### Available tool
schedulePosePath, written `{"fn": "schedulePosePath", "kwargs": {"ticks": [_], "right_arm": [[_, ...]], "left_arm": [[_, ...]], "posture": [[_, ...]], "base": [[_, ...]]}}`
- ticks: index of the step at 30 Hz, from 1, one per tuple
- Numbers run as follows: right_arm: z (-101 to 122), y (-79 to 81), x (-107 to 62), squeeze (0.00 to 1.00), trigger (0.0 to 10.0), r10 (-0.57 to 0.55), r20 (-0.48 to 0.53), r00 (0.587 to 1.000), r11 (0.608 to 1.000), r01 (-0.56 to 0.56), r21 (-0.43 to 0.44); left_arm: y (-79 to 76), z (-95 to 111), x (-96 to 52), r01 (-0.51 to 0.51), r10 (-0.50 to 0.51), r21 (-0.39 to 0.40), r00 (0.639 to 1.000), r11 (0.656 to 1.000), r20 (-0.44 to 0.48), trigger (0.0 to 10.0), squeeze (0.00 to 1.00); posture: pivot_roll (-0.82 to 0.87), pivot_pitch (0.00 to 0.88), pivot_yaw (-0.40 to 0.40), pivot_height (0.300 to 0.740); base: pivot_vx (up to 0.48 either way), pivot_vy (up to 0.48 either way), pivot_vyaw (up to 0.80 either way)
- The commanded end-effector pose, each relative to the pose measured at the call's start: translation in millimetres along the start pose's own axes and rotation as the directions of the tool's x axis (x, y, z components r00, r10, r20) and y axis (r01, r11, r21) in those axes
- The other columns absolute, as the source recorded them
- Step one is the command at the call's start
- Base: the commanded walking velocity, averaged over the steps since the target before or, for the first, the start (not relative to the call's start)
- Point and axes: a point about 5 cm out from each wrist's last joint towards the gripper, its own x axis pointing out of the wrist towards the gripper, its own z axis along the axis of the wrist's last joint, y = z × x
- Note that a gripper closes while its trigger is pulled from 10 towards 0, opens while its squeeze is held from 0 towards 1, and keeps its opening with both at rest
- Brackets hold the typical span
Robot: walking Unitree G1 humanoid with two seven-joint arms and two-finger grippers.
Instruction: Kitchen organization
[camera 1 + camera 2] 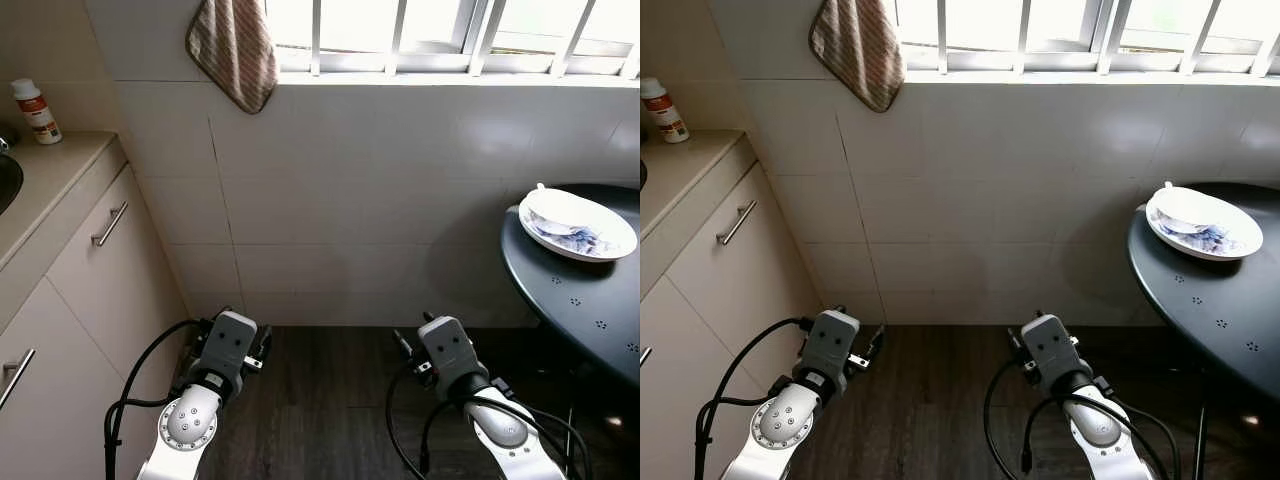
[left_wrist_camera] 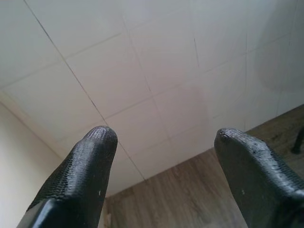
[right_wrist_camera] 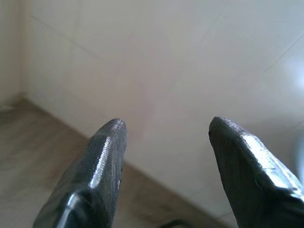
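Observation:
A white plate (image 1: 577, 225) with a blue pattern inside lies on the dark round table (image 1: 580, 300) at the right. A white bottle with a red label (image 1: 36, 110) stands at the back of the beige counter (image 1: 55, 165) on the left. Both arms are held low over the dark wood floor, facing the tiled wall. In the left wrist view my left gripper (image 2: 164, 135) is open with nothing between its fingers. My right gripper (image 3: 166, 126) is likewise open and holds nothing. The left arm (image 1: 225, 350) is near the cabinet, and the right arm (image 1: 450, 350) is left of the table.
A striped towel (image 1: 235, 50) hangs beside the window on the tiled wall. Beige cabinet doors with bar handles (image 1: 110, 223) run down the left side. A dark sink edge (image 1: 5, 180) shows at the far left. The wood floor (image 1: 320, 400) lies between cabinet and table.

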Motion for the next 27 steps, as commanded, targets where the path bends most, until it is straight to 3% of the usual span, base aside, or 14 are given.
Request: {"fn": "schedulePosePath", "kwargs": {"ticks": [1, 2, 4, 11, 20, 27], "right_arm": [[16.5, -8.5, 3.8, 0.0, 10.0, -0.055, 0.081, 0.995, 0.995, 0.061, -0.073], [23.4, -17.0, 7.5, 0.0, 10.0, -0.118, 0.145, 0.982, 0.993, 0.118, 0.008], [23.4, -17.5, 8.6, 0.0, 10.0, -0.116, 0.143, 0.983, 0.993, 0.114, 0.016], [17.1, -8.6, 15.3, 0.0, 10.0, -0.087, 0.093, 0.992, 0.995, 0.091, -0.037], [17.4, -4.9, 17.3, 0.0, 10.0, -0.071, 0.109, 0.991, 0.997, 0.074, -0.025], [12.3, -5.5, 18.8, 0.0, 10.0, -0.079, 0.082, 0.993, 0.997, 0.078, 0.016]], "left_arm": [[0.9, 7.0, 0.0, -0.005, 0.004, 0.023, 0.999, 1.0, 0.038, 10.0, 0.0], [4.7, 15.3, -1.6, -0.036, 0.039, -0.035, 0.993, 0.999, 0.113, 10.0, 0.0], [5.2, 16.5, -1.5, -0.044, 0.048, -0.038, 0.992, 0.998, 0.119, 10.0, 0.0], [2.1, 21.3, 2.9, -0.028, 0.035, -0.05, 0.989, 0.998, 0.147, 10.0, 0.0], [0.5, 19.4, 4.1, -0.005, 0.018, -0.095, 0.989, 0.995, 0.143, 10.0, 0.0], [-2.3, 19.8, 5.2, 0.011, 0.002, -0.087, 0.989, 0.996, 0.151, 10.0, 0.0]], "posture": [[0.02, 0.0, -0.024, 0.74], [0.02, 0.0, -0.023, 0.74], [0.02, 0.0, -0.025, 0.74], [0.03, 0.0, -0.029, 0.74], [0.02, 0.0, -0.027, 0.74], [0.02, 0.0, -0.029, 0.74]], "base": [[0.0, 0.0, 0.0], [0.0, 0.0, 0.0], [0.0, 0.0, 0.0], [0.0, 0.0, 0.0], [0.0, 0.0, 0.0], [0.297, 0.0, 0.0]]}}
